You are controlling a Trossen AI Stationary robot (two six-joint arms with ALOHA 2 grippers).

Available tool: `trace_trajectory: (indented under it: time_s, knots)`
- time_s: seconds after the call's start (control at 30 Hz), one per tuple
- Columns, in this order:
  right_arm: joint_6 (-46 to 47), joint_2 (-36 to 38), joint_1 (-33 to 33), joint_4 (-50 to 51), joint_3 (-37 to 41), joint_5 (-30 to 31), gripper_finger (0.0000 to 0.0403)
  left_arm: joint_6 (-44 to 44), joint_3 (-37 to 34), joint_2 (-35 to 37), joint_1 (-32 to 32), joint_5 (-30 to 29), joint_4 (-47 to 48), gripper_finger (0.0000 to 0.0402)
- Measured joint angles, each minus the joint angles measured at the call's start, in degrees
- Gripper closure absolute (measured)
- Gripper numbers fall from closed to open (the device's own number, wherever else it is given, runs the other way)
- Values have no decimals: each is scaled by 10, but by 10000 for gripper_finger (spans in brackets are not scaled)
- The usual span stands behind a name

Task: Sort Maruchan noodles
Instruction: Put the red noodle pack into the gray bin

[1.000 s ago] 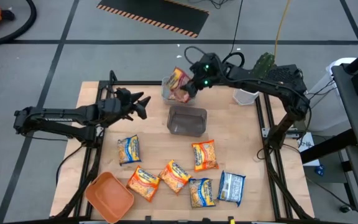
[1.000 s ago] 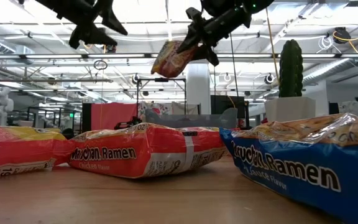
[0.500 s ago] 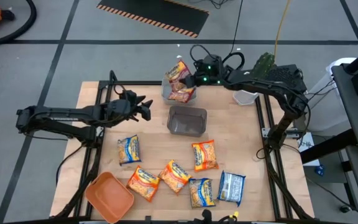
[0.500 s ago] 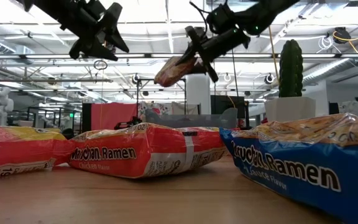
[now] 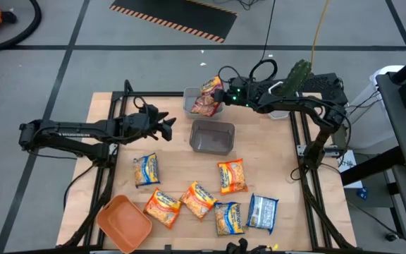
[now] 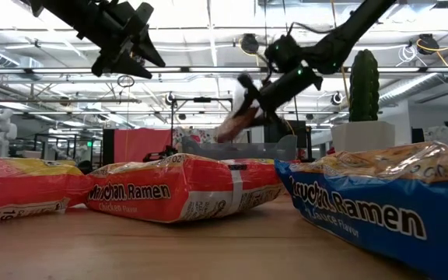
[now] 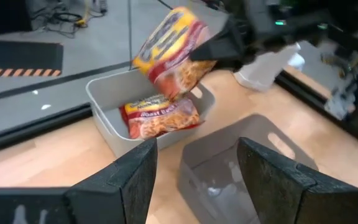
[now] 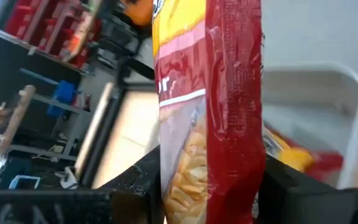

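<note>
Right gripper jaws clamped on a reddish noodle packet, hanging over the grey bin, above another packet inside. Left gripper jaws apart, empty, above the tabletop.

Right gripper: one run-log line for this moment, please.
right gripper: shut on red packet over grey bin | bin: one packet inside | left gripper: open, empty, beside clear bin

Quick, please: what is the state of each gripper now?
Left gripper: open, empty.
Right gripper: shut on a reddish crinkly plastic ramen packet.
</note>
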State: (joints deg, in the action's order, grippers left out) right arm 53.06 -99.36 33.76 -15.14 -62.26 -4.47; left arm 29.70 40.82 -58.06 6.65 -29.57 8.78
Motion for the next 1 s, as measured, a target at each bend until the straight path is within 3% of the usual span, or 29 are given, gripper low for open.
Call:
trace_trajectory:
  time_s: [0.17,0.43,0.83,1.0]
  knots:
    - [22,-36,-8,-63,0,-1,256,-58,0,0,1,48,2,174]
    - [78,-69,-20,-61,0,0,254,-62,0,0,0,102,4,174]
    - [92,-70,-19,-48,-1,29,158,-67,0,0,-13,118,1,174]
    - [87,-69,-18,-30,-2,27,143,-65,0,3,-28,150,-1,174]
